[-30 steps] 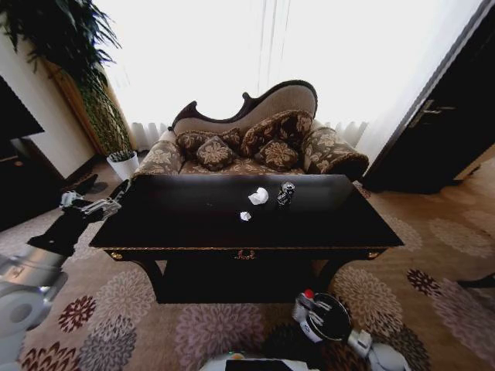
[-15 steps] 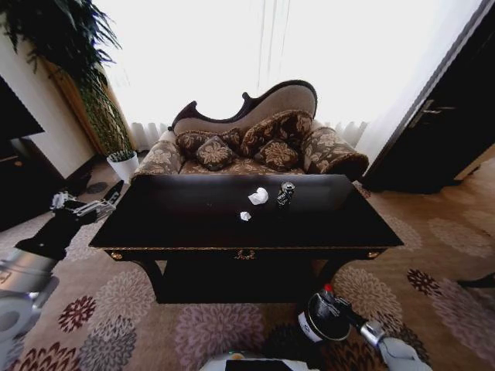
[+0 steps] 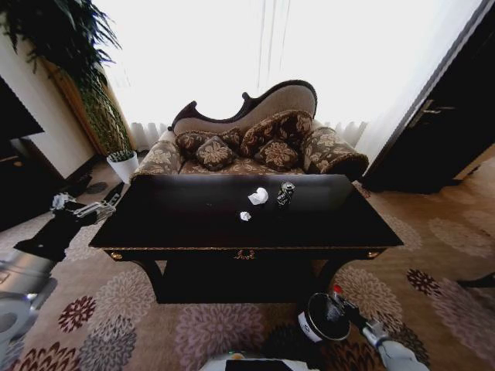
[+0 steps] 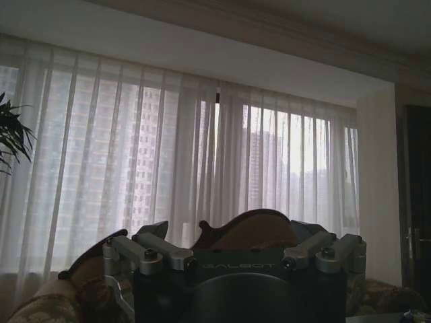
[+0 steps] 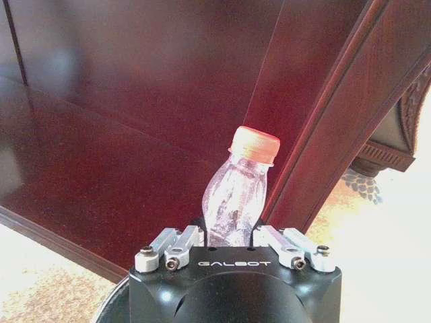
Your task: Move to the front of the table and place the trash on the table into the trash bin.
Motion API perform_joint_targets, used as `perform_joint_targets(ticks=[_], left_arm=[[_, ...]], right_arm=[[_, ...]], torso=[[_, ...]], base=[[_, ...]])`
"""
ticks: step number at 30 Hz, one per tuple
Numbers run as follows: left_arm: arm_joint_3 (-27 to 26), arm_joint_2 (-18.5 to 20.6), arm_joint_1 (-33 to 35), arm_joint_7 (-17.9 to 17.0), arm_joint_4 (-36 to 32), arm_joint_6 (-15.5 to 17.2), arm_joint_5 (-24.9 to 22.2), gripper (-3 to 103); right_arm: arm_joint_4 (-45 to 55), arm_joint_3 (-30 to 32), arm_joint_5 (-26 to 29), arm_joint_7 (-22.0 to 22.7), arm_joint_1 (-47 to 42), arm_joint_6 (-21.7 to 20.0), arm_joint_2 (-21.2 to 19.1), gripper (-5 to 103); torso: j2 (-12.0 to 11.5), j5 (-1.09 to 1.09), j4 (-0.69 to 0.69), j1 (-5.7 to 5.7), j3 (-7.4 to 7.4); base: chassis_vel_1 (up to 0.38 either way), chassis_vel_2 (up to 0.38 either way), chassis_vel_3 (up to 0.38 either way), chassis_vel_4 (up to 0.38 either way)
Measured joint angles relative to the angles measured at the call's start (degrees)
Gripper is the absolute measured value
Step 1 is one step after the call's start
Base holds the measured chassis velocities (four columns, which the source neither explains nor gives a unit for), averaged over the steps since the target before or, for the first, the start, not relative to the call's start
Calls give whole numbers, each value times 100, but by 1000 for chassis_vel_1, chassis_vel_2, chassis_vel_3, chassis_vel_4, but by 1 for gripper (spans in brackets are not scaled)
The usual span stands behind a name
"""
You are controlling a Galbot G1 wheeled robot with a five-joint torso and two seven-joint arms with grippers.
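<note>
Head view: your right jaws are low in front of the bench (image 3: 193,224), clamped on a small bottle (image 3: 336,295). They have swung from one side of the bin (image 3: 319,331) across to its other rim and are now nearly still. The bottle's red cap now stands above the bin's edge. I judge the drop is close, but the bottle is not yet released. The bin sits on the carpet just in front of the bench. On the bench top, near its middle, lie a paper ball (image 3: 258,196), a smaller scrap (image 3: 245,216) and a can (image 3: 285,193), all untouched. Your left jaws hang off the bench's left end. A sofa (image 3: 255,139) stands behind the bench, and a plant pot (image 3: 122,164) beyond its left corner.

Left wrist view: the left jaws stand apart, holding nothing, facing the sofa back (image 4: 249,229) and curtains (image 4: 168,168).

Right wrist view: the jaws grip the bottle (image 5: 236,195) upright, orange cap up. The bench's lower shelf (image 5: 101,175) and leg (image 5: 316,134) rise close ahead. Mind that leg when you lift.
</note>
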Motion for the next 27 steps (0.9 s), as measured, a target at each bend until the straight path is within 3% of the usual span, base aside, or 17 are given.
perform_joint_targets(ticks=[1,3,6,8,13,16,21,27], left_arm=[[34,-9,5,9,-5,0,10,100],[72,-22,6,22,-9,-1,36,100],[124,-22,-17,33,-11,-2,53,100],[127,-10,-29,33,-8,-2,52,100],[141,19,-56,35,30,-2,46,100],[154,18,-68,36,33,-3,46,100],[169,6,-81,37,34,-4,51,100],[186,-28,-128,40,55,-6,59,100]], right_arm=[[1,1,42,-30,-3,-19,-1,24],[1,3,82,-47,-6,-38,-1,28],[12,9,110,-67,-10,-52,-1,45],[18,11,117,-68,-12,-54,-1,45],[53,16,156,-71,-39,-73,26,71],[86,17,161,-73,-59,-75,53,77],[222,20,193,-96,-148,-79,125,97],[894,-11,435,-309,-638,-181,302,100]], torso=[[0,0,0,0,0],[0,0,0,0,0],[0,0,0,0,0],[0,0,0,0,0],[0,0,0,0,0],[0,-1,0,0,0],[0,-1,1,0,0],[0,-1,1,0,0]], base=[[0,0,0,0],[0,0,0,0],[0,0,0,0],[0,0,0,0],[0,0,0,0],[0,0,0,0],[0,0,0,0],[0,0,0,0]])
